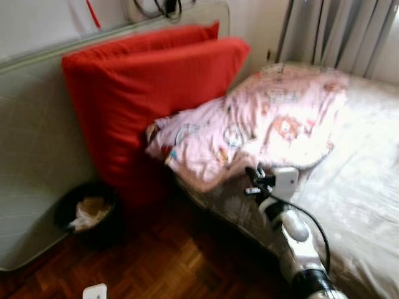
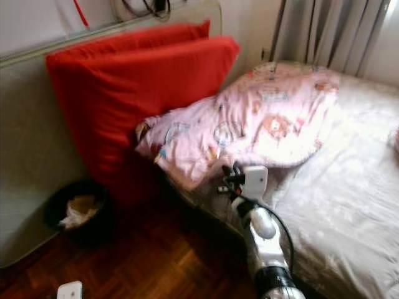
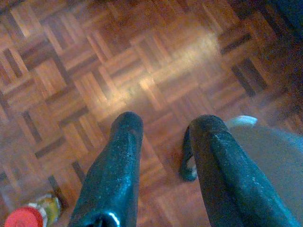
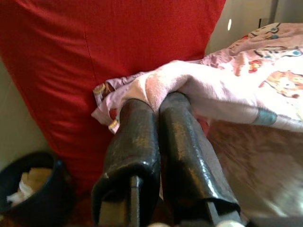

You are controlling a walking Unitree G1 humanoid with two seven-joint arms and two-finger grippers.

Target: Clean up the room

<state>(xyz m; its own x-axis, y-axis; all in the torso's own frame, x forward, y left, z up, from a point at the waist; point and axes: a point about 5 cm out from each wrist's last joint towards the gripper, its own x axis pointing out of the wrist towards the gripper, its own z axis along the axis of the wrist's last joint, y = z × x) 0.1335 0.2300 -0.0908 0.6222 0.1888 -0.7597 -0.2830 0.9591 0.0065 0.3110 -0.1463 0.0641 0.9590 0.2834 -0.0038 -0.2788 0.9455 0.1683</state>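
My right claw (image 4: 158, 106) pinches the edge of the pink patterned blanket (image 1: 262, 124) lying on the bed (image 1: 361, 187) beside the red cushion (image 1: 137, 93); I should pull slowly, keeping the fold gripped. My left claw (image 3: 163, 137) hangs apart over the parquet floor (image 3: 94, 61).

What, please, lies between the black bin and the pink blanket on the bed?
The red cushion stands between the black bin and the pink blanket, seen in both eye views.

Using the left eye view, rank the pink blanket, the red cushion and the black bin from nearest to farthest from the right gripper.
1. Pink blanket, on the bed; right gripper at its edge.
2. Red cushion, propped upright to the robot's left.
3. Black bin, on the floor, farther left.
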